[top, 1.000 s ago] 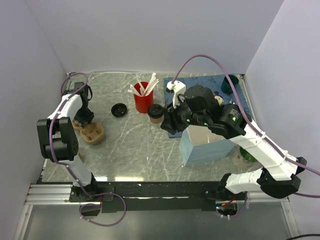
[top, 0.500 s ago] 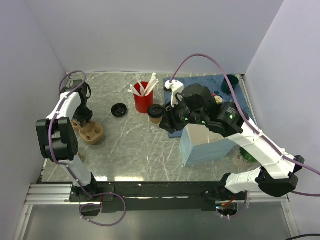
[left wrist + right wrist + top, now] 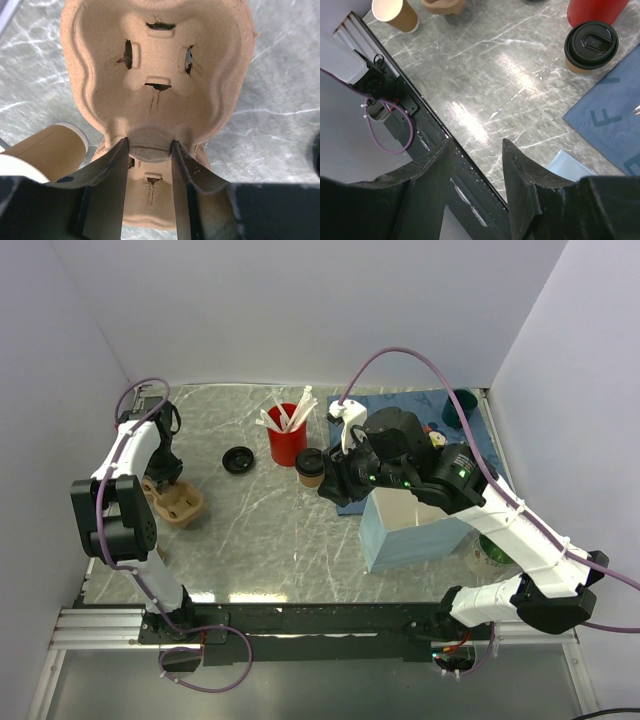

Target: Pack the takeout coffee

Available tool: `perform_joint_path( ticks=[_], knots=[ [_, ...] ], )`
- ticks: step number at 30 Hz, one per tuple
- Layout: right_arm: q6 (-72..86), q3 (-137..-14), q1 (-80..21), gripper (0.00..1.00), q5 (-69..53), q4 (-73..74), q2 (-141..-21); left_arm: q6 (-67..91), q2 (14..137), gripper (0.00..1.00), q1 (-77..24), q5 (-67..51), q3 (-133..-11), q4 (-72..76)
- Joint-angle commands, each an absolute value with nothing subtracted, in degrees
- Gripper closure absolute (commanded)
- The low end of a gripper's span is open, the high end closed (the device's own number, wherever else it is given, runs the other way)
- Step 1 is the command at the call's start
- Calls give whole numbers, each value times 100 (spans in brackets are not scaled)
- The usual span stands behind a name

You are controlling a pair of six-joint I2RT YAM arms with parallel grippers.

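The takeout coffee, a kraft cup with its black lid on, stands upright on the marble table at centre frame of the overhead view, just right of the red cup of white utensils and at the left edge of the blue mat. A spare black lid lies to its left.

At the far left of that view, the left arm's fingers are clamped on the raised middle rib of the pulp cup carrier, which is lifted off the table with both wells empty. A lidless paper cup sits at the lower left of the wrist view.

The right arm's fingers stand apart with nothing between them, hanging above bare table. From its wrist camera the coffee sits well off in the upper right corner.

To my eye this is the set-up step: carrier secured, coffee not yet grasped. Next, the right arm should swing toward the cup, drop its fingers either side of the paper wall below the lid, and close gently. Carrier and coffee are well apart, so one must travel to the other
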State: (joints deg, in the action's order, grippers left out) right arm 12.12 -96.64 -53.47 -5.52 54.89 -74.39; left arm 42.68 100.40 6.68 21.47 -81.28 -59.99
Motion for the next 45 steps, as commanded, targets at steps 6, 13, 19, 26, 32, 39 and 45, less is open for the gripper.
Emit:
perform_joint_path(
  ticks=[6,13,19,26,32,39,45],
  knots=[
    [1222,-9712,-5309,49,-589,5212,-7295,4447,10037,72,449,2795,-8517,-6415],
    [1204,-9668,-5309,49,-597,5177,-7260,4553,9703,71,334,2743,-8279,-6083],
    [1195,-9624,-5309,49,-589,5159,-7233,4597,9975,68,264,2941,-8684,-6477],
    [1151,-9598,-5291,48,-545,5168,-7198,4616,9880,71,26,3042,-9035,-6743],
    [1152,-9545,-5273,48,-633,5097,-7198,4781,10054,71,238,2329,-8421,-6504],
    [1125,-9545,-5238,48,-606,5089,-7181,4667,10116,67,9,3135,-9208,-6863],
    [1116,-9554,-5212,48,-650,5054,-7225,4719,10284,66,-246,3648,-9722,-7225]
  ],
)
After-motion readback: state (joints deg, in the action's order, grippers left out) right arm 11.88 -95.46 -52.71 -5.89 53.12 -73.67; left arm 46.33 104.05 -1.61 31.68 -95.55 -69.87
